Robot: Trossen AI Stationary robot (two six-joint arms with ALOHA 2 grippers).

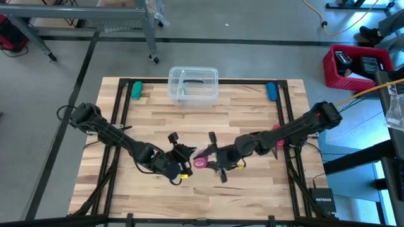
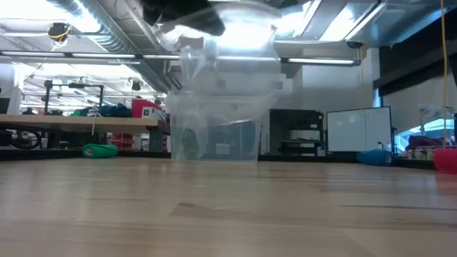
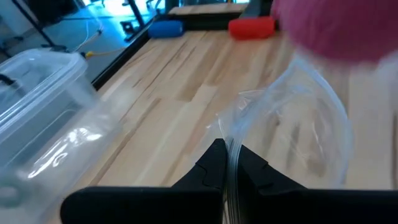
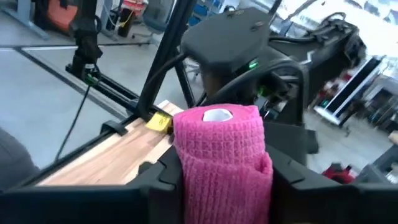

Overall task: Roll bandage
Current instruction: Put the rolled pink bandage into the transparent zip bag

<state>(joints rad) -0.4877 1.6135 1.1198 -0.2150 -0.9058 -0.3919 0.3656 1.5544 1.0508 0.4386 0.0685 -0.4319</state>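
Both arms met over the near middle of the wooden desk (image 1: 202, 120), their tips almost touching. The right gripper (image 1: 211, 162) had its jaws closed on the bandage (image 1: 199, 163) — a small pink roll of waffled elastic fabric, held upright between the two dark fingers (image 4: 163, 177), with the hollow core showing at its top end. In the right wrist view the bandage (image 4: 222, 158) filled the gap between the fingers, and the left arm's dark wrist stood just behind it.

The left gripper (image 1: 183, 169) sat just beside the roll. Its jaws were pressed together on a thin edge of the crumpled clear plastic wrapper (image 3: 292, 130), which rose from between the fingers (image 3: 211, 163) toward the blurred pink mass of the bandage (image 3: 336, 28).

At the far middle of the desk stood a clear plastic container (image 1: 193, 84) — it showed too in the low view, with something clear hanging above it. A green object (image 1: 136, 89) lay near the far left corner, a blue object (image 1: 271, 91) near the far right corner, and a small red object (image 3: 252, 26) lay by the right edge. Off the desk to the right stood a red crate (image 1: 356, 65).
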